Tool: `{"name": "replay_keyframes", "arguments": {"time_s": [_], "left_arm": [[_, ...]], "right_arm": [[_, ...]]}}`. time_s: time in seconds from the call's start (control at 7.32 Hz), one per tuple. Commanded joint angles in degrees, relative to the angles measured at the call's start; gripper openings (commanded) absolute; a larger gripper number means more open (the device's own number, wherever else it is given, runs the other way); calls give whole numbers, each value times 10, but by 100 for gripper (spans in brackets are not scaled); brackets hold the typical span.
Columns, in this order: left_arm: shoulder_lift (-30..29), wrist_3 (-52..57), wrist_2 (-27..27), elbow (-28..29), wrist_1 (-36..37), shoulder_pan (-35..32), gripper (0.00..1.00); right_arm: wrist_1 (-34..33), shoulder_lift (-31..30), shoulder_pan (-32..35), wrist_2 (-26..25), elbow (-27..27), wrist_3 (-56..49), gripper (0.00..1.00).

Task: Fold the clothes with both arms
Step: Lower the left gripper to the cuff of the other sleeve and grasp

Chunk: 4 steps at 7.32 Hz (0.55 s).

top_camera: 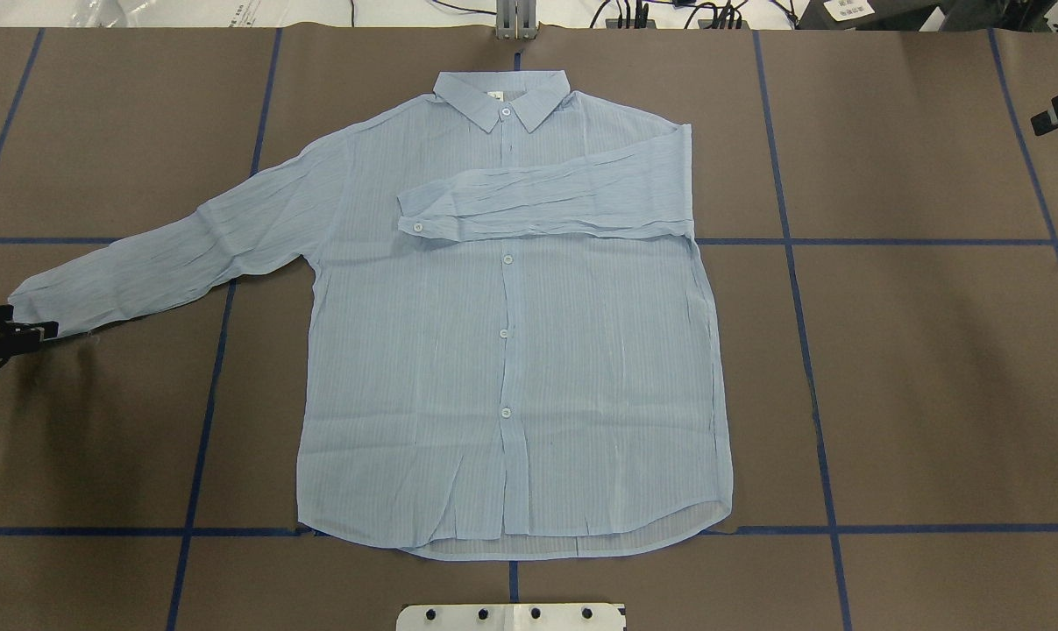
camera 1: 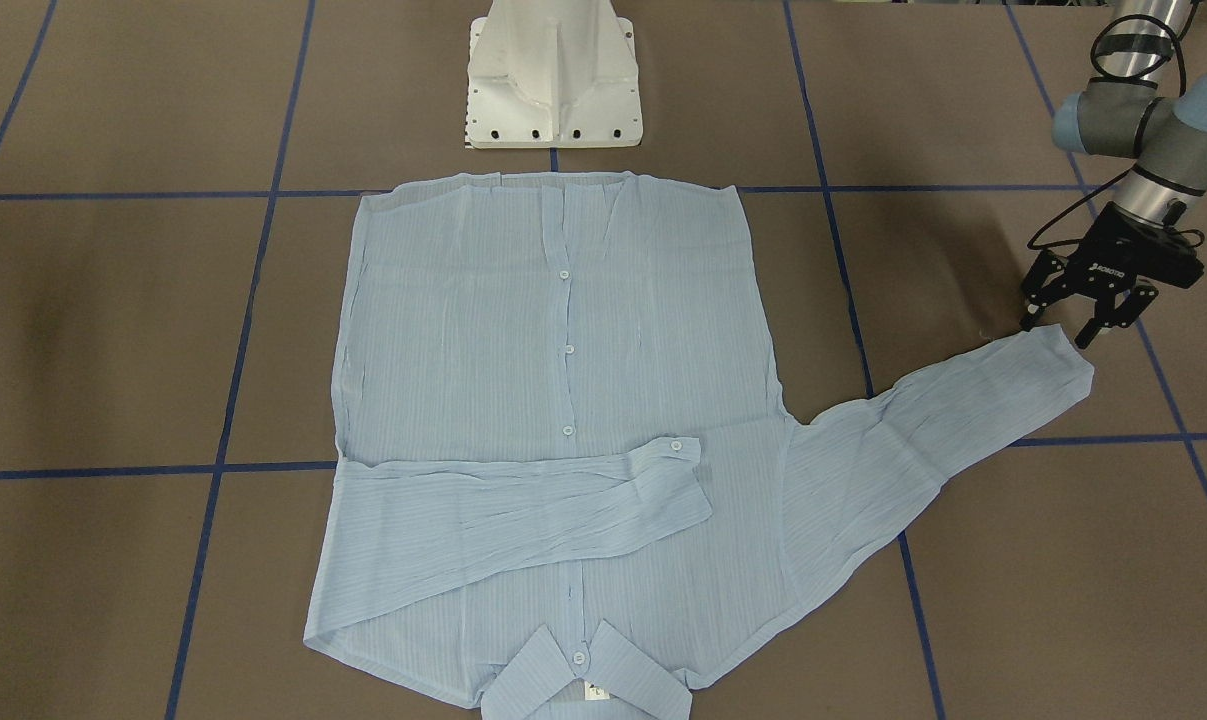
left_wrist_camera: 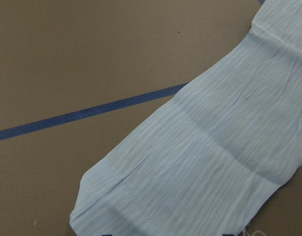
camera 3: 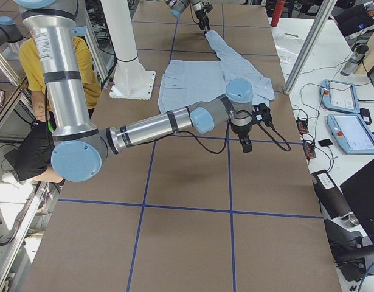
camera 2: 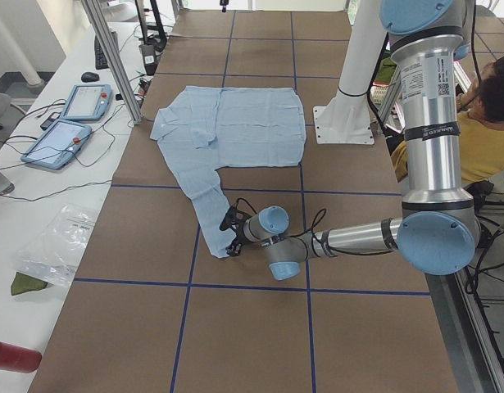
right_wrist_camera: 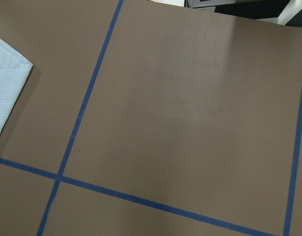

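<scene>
The shirt [top_camera: 511, 350] lies flat on the desk [top_camera: 932, 394], hem toward the robot and collar far, with one sleeve crossed over the chest. It looks thin, light and limp, so it will likely sag and crease when lifted. The stitched cuff [camera 1: 1058, 355] of the outstretched sleeve seems the firmest place to pinch. The left fingers [camera 1: 1098, 325] are spread wide astride that cuff's end, not clamped on it. Farther off, the right fingers [camera 3: 245, 144] hang over the desk beside the shirt, and they are wide apart.

I read ROBOTIQ in white letters on the black body of my left gripper [camera 1: 1059, 331]. The shirt [camera 1: 563, 400] collar tag and the stickers on my left arm [camera 2: 428, 123] are too small to read.
</scene>
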Motion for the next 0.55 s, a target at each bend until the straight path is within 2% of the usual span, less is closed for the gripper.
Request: {"name": "replay_keyframes", "arguments": {"time_s": [0.0, 0.41], "left_arm": [[3, 2, 8, 1, 0, 8, 80], [13, 3, 25, 0, 0, 22, 80]], "right_arm": [[0, -5, 0, 0, 4, 0, 100], [0, -8, 0, -1, 5, 1, 100]]}}
